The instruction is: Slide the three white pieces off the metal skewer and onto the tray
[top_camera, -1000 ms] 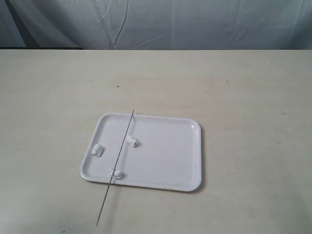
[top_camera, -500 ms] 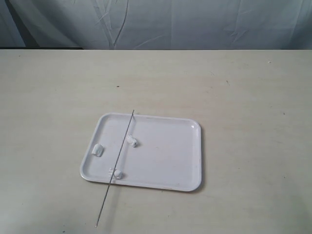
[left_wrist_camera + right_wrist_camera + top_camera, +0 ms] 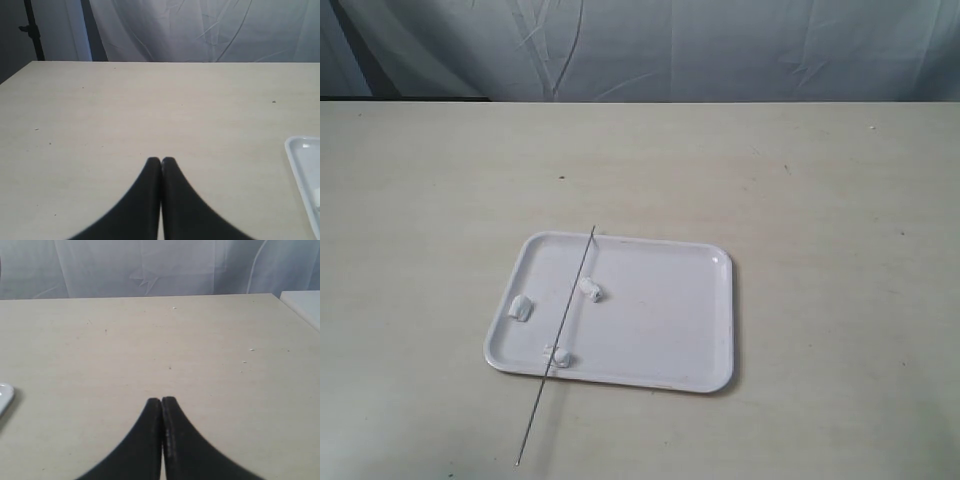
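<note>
Nothing has moved; three white cylindrical pieces (image 3: 590,290) rest on the glossy white tray (image 3: 660,325), thin metal skewer (image 3: 565,315) crossing at 8 o'clock; left gripper (image 3: 161,160), right gripper (image 3: 161,400) pinched together, empty; likely finished.

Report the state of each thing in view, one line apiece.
tray: flat on the table, holding three pieces.
metal skewer: lying across the tray, one end overhanging the near rim.
white piece by the side rim: loose, apart from the skewer.
white piece nearest the centre: loose, just beside the skewer.
white piece by the near rim: against the skewer; threading unclear.
left end effector: shut, empty.
right end effector: shut, empty.
</note>
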Robot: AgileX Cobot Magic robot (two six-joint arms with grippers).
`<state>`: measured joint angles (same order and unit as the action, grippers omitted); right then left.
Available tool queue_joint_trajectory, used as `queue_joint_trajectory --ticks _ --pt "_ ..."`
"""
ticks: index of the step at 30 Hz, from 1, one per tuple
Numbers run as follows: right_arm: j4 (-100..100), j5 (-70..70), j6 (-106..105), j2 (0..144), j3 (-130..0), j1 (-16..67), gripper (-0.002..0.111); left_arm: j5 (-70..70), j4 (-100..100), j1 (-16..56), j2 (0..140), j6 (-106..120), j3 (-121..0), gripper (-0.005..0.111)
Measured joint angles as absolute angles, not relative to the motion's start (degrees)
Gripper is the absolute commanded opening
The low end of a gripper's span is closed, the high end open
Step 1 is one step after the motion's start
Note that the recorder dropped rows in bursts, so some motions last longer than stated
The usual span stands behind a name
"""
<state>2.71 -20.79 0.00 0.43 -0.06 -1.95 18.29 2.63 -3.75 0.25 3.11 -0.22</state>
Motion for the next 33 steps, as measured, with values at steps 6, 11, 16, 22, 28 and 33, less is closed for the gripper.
queue_joint_trajectory --ticks 6,11,16,22,28,33 --pt "2.71 -20.79 0.0 0.43 -0.06 -1.95 -0.001 18.29 2.53 -3.75 0.25 3.22 -0.22 0.0" --pt "2.71 -20.79 0.0 0.43 -0.06 -1.95 -0.001 18.29 2.42 -3.75 0.25 3.22 -0.22 0.0" --pt "2.71 -20.79 0.0 0.43 -0.06 -1.95 -0.001 18.29 1.72 -3.75 0.25 3.22 -0.22 0.0" --pt "2.71 -20.79 0.0 0.43 -0.06 -1.95 -0.001 18.29 1.72 -3.75 0.25 3.22 -0.22 0.0" --pt "2.71 -20.79 0.0 0.43 -0.06 -1.95 -0.001 18.29 1.72 -3.75 0.25 3.22 -0.22 0.0" --pt "2.71 -20.79 0.0 0.43 -0.06 -1.95 -0.001 18.29 1.61 -3.75 0.25 3.22 -0.22 0.0"
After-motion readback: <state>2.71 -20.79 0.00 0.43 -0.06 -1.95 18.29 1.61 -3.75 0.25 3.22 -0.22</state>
